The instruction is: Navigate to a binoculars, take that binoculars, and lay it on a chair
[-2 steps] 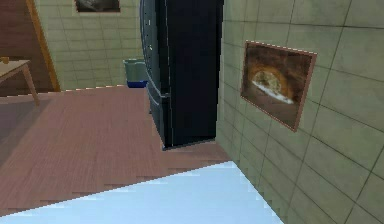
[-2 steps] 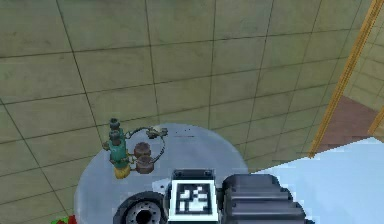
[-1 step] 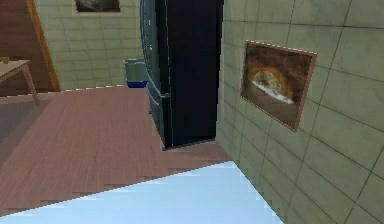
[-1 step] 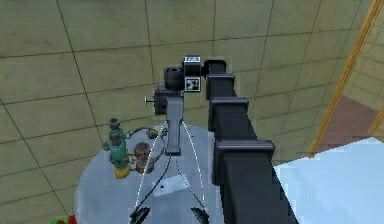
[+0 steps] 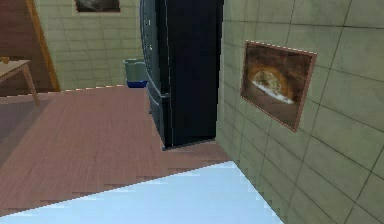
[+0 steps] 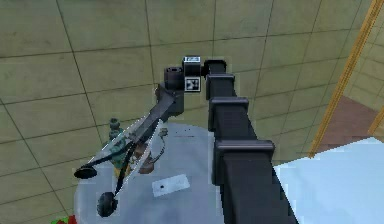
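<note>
**Arm side view, left to right**
1. Red thing [image 6: 48, 214]: near left corner, cut off by the edge. Its kind is not discernible.
2. Claw [image 6: 96, 188]: two thin fingers [image 6: 145, 115] slant from the dark body down toward the near left, across the round grey worktop [image 6: 188, 150]. They are spread. I cannot tell whether the claw holds anything, since things lie on the worktop behind it.
3. Green-and-brown cluster [image 6: 128, 148]: on the worktop's left part, at the fingers. It is too small to name, so I cannot tell whether it is the binoculars, or whether it touches the fingers.
4. White card [image 6: 170, 187]: flat on the worktop's near side, just left of the arm.
5. Arm [image 6: 240, 150]: a dark square bar rising from the bottom edge, with its far end before the tiled wall [image 6: 80, 60]. Two white marker squares [image 6: 192, 84] sit at that end. The bar hides the worktop's right part.
6. Pale surface [image 6: 335, 185]: near right, cut off by the edges.
7. Wooden frame [image 6: 352, 80]: far right, slanting.

**Forward view, left to right**

8. Wooden table [image 5: 12, 70]: cut off at the left edge.
9. Wall picture [image 5: 97, 4]: far wall, its top cut off.
10. Blue bin [image 5: 134, 72]: far, just left of the tall dark cabinet [image 5: 190, 70].
11. Framed picture [image 5: 278, 85]: on the right wall.
</note>
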